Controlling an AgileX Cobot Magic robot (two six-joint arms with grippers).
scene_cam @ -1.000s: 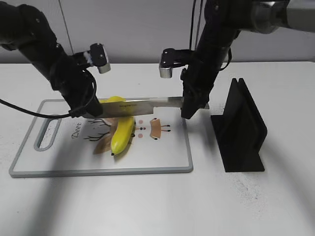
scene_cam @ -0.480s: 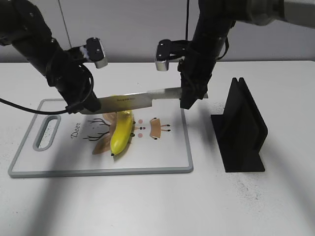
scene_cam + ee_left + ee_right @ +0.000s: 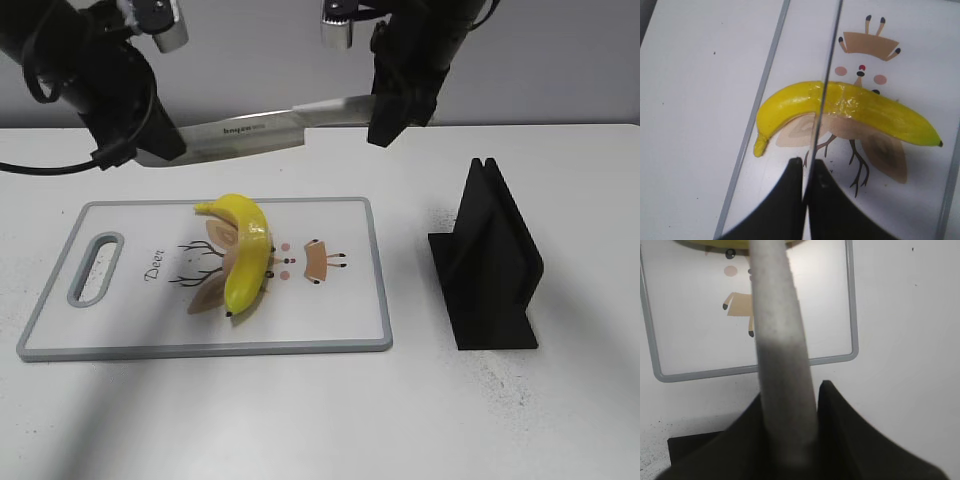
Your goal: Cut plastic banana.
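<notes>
The plastic banana is glossy yellow and lies on the white cutting board. It also shows in the left wrist view. A steel knife is held level high above the board. My left gripper is shut on the blade's tip end; in the left wrist view the thin blade runs between the jaws, over the banana's middle. My right gripper is shut on the knife's grey handle.
A black slotted knife stand stands on the white table right of the board. The board's handle slot is at its left end. A deer drawing is printed on the board beside the banana.
Both arms have lifted the knife straight up from just above the banana to well above the board. The banana has not moved.
</notes>
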